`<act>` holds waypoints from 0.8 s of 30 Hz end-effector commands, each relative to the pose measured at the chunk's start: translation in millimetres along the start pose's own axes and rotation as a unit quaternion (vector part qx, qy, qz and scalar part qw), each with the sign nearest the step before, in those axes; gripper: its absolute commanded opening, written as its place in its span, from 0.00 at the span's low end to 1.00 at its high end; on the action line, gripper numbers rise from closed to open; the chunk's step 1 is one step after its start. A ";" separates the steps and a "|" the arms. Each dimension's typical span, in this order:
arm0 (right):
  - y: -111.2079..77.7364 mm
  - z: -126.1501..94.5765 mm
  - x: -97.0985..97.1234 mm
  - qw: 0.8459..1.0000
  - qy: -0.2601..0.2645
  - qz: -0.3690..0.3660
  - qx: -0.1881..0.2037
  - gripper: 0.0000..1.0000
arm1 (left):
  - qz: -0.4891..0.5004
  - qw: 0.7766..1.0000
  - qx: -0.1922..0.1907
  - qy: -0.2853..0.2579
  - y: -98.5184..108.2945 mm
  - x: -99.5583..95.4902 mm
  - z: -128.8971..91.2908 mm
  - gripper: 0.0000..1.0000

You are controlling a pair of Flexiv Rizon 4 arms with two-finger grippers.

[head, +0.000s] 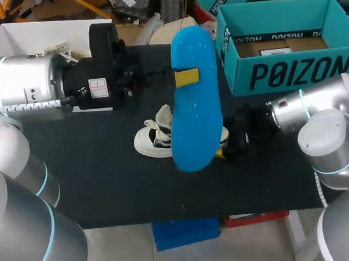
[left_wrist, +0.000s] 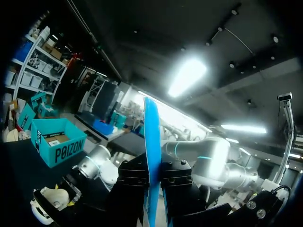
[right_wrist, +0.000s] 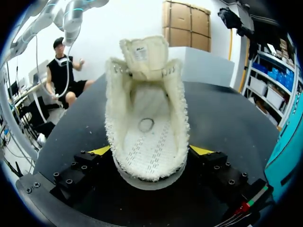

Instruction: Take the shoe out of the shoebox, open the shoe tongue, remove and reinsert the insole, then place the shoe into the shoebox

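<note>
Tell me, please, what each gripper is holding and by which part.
Left gripper: the blue insole, pinched across its faces near mid-length. Right gripper: the shoe, clamped at both sides of its heel.

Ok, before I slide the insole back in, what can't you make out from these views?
- Head view: the raised insole covers much of the shoe and part of the right gripper.
- Left wrist view: the insole shows edge-on only. The left gripper shows no yellow tips, as its own housing hides them.
- Right wrist view: the shoe's underside is hidden by its own body. The shoebox is cut off by the edge.
</note>
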State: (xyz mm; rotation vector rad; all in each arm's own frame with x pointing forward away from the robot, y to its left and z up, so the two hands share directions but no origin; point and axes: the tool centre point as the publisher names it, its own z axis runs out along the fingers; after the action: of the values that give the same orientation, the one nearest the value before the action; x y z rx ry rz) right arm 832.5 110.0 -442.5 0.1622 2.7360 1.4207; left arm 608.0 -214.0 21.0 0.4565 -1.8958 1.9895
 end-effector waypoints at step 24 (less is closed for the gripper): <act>25.9 -48.4 2.4 0.881 -0.040 -0.026 0.470 1.00 | 0.000 1.000 0.002 -0.005 1.7 6.0 -0.1 0.00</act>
State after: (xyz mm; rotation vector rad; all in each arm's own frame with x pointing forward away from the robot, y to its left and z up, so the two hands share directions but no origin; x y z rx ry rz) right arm 831.6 82.4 -397.7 0.1176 2.9798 0.6902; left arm 606.8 -213.2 20.8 0.4576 -1.8948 1.9921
